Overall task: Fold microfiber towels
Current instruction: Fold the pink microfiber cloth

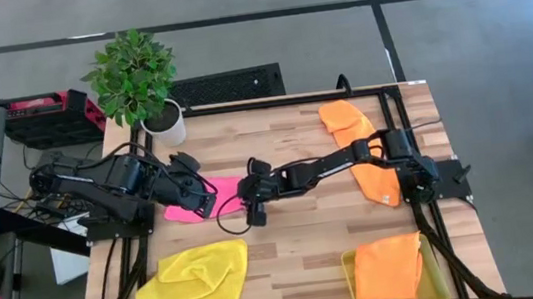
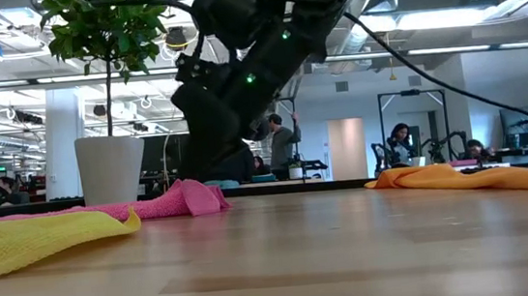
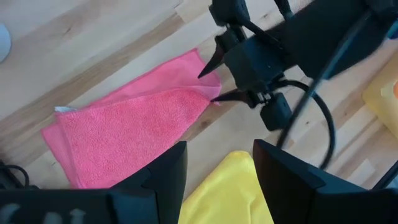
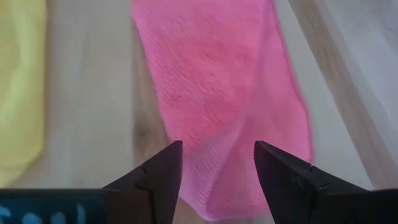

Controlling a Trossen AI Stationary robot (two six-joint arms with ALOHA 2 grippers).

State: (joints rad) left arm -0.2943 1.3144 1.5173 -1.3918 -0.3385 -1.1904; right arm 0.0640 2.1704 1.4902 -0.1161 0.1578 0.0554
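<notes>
At table centre, my right gripper (image 1: 250,210) and left gripper (image 1: 204,199) open over pink towel (image 1: 197,200), seemingly half-folded; yellow towel (image 1: 194,287) unfolded.

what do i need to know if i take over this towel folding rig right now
Left gripper: open, above the pink towel at table centre-left.
Right gripper: open, over the pink towel's other end, holding nothing.
Pink towel: looks folded over once, flat on the table.
Yellow towel: crumpled at the front left edge, not folded.
One orange towel: loose at back right, partly under the right arm.
Other orange towel: folded, in the yellow tray.
Left: finish pink, then yellow and the loose orange.
</notes>
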